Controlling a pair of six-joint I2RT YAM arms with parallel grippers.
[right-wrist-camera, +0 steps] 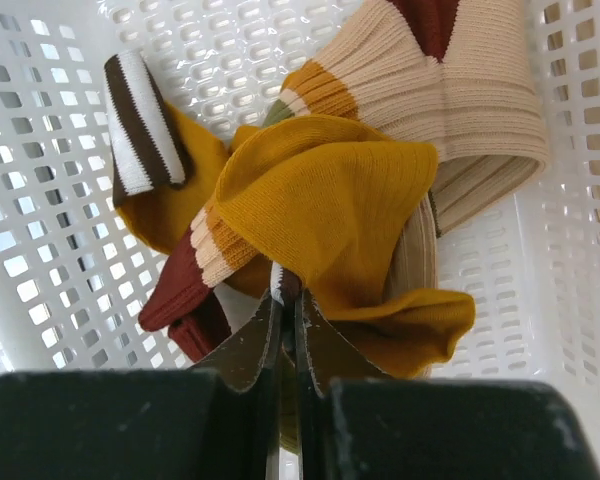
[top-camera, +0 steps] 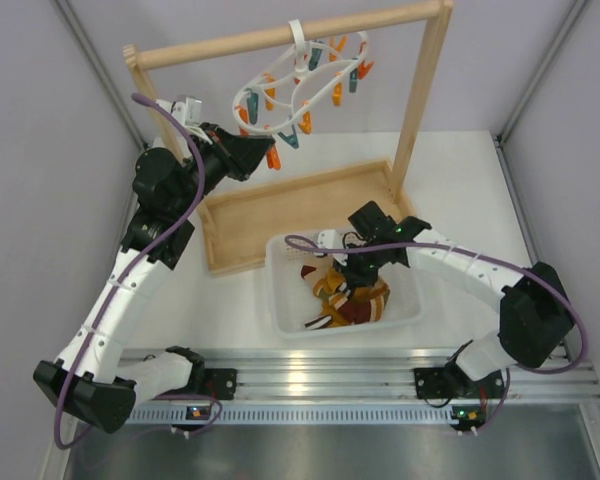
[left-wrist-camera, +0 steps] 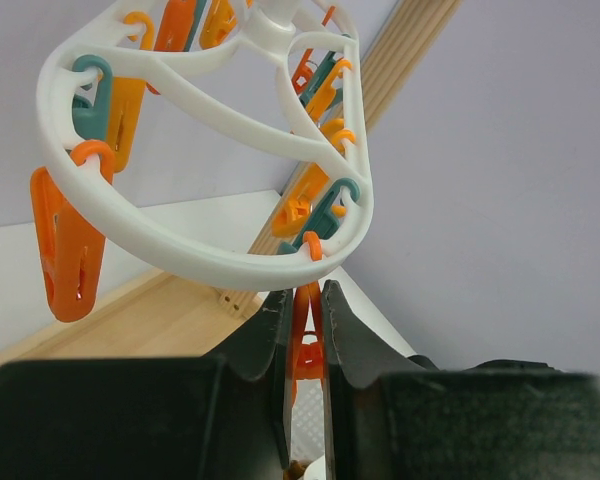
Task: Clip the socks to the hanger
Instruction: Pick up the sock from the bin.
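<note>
My right hand point(right-wrist-camera: 290, 300) is pinching a fold of the mustard sock point(right-wrist-camera: 320, 190) in the basket point(right-wrist-camera: 40, 200). Light, floppy stuff, so I'd rather have the firmer cuff. Left hand point(left-wrist-camera: 305, 295) squeezes an orange peg point(left-wrist-camera: 304, 340) on the hanger point(left-wrist-camera: 180, 250).

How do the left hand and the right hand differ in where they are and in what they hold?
The left hand is high up at the hanger; the right hand is down inside the white basket. The left hand grips a hard orange peg hanging from the hanger's ring; the right hand grips a soft mustard-yellow sock. Both are shut, pinching at the fingertips.
</note>
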